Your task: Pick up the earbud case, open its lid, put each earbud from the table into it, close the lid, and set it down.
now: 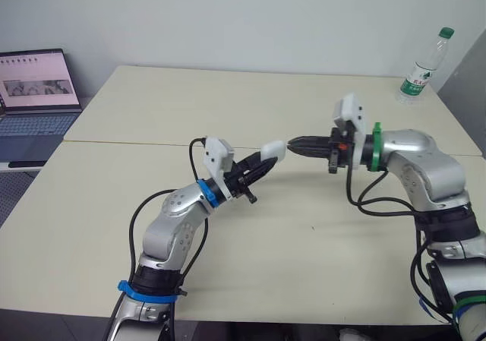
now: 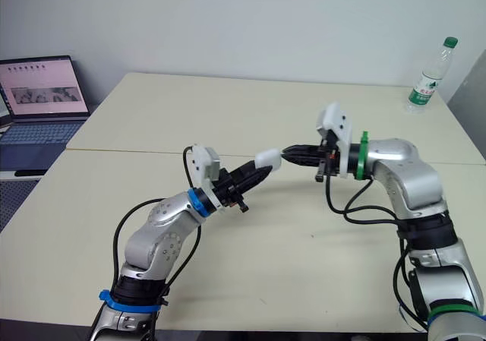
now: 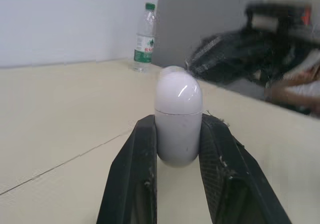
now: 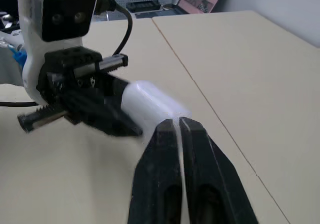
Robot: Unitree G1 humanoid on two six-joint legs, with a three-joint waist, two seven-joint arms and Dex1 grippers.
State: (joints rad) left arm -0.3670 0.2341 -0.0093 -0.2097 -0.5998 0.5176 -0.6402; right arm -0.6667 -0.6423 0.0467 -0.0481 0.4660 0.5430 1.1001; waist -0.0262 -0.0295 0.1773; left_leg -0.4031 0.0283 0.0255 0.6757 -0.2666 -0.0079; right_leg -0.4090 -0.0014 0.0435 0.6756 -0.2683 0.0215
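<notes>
Beige table [image 1: 228, 102], white wall [image 1: 228, 14], laptop [image 1: 34, 90], water bottle [image 1: 422, 69]

Our left arm [image 1: 178, 212] is bent, the forearm angling up toward the middle, and the left gripper [image 1: 262, 162] is clamped on the earbud case [image 1: 274, 150], one finger each side. Our right arm [image 1: 414, 159] reaches across level. The right gripper [image 1: 298, 145] has its fingers pressed together, tips right at the case's rounded end.

Office-like robotics workroom: two pale beige tables [image 1: 152, 113] set edge to edge before a plain white wall [image 1: 228, 14], an open laptop [image 1: 34, 90] beside them, a plastic water bottle [image 1: 424, 67] at the far corner
</notes>
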